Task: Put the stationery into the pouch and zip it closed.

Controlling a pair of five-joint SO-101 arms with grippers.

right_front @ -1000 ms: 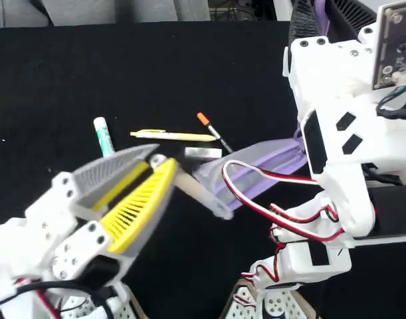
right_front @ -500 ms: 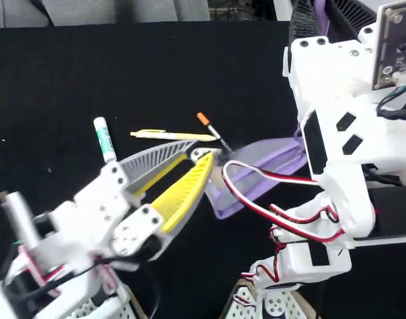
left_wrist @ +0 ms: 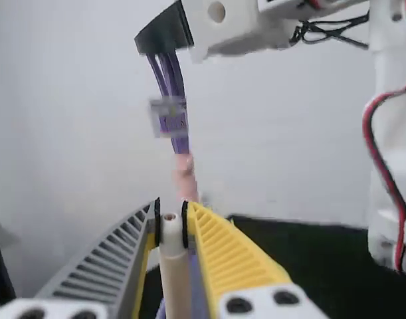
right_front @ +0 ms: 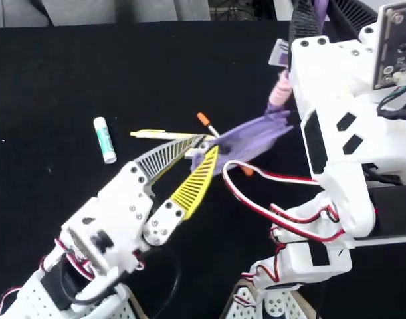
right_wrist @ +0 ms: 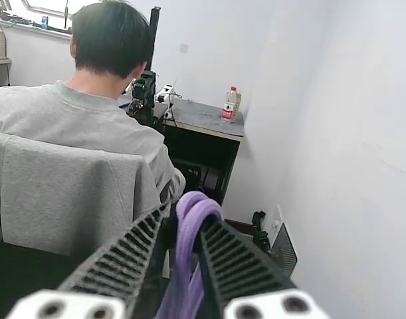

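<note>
Left claw (left_wrist: 171,211) pinches a cream stick (left_wrist: 173,266) lengthwise, aimed far-right toward the pouch (right_front: 252,136), which hangs clamped in the right claw (right_wrist: 187,220).

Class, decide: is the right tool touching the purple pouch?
Touching. In the right wrist view the right tool clamps the pouch between its fingers, with no gap on either side.

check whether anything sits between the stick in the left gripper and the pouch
Nothing visible does. The left gripper holds the cream stick with its tips right at the edge of the purple pouch, which hangs from the right gripper.
</note>
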